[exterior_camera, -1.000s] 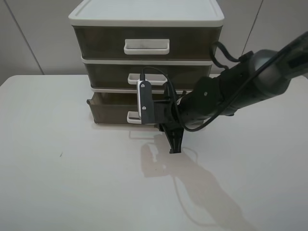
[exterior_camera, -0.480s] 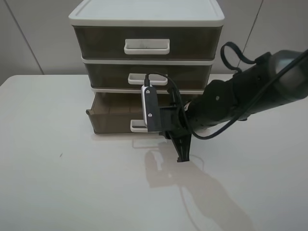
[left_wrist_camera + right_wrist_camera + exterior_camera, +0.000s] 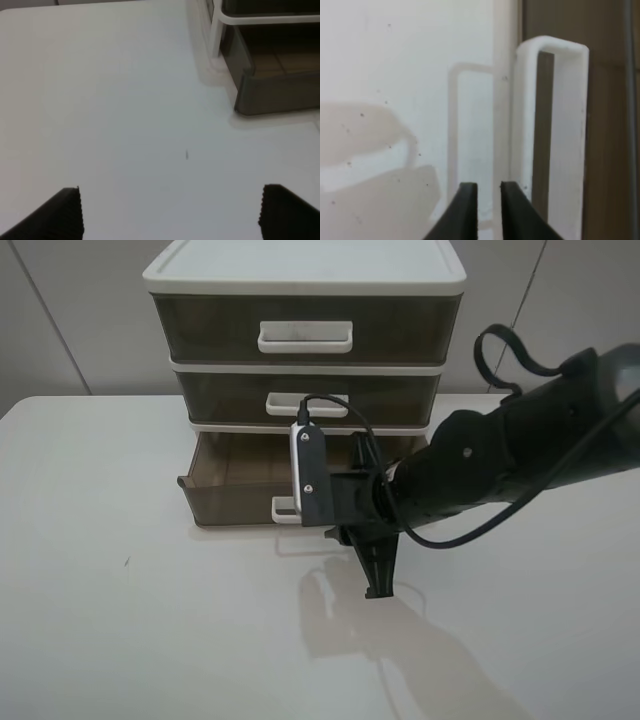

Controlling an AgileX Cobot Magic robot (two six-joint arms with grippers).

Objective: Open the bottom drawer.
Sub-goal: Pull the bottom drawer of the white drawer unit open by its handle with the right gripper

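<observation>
**While the bottom drawer is standing part-way out, the right gripper is closed beside its handle**

Because the white table [image 3: 120, 640] is looking smooth and the three-drawer unit [image 3: 305, 330], filling the upper centre of the exterior frame, is looking like light plastic, I am judging that a hard tug is risking dragging the whole stack forward. The right arm [image 3: 510, 455] is reaching in from the right edge toward the middle. The bottom drawer [image 3: 230, 495] is sitting centre-left, its front jutting out past the two upper tiers. It is appearing thin-walled, stiff and light, with nothing lying in the part that is showing. It is probably sliding easily, but skewing if pulled off-centre. The white loop handle [image 3: 284, 510] is offering the only hold, ideally at the middle of its front bar.

The exterior view is giving the drawer's overhang and is showing the fingertips below the wrist camera housing [image 3: 308, 475]. The right wrist view is supplying them too. It is showing the right gripper [image 3: 489, 200] with jaws drawn almost together on nothing, with the handle's bar beside them. Only the left wrist view is showing the left gripper [image 3: 172, 215], jaws spread wide and holding nothing above the table, with the drawer's corner [image 3: 275, 92] well apart from it.
</observation>
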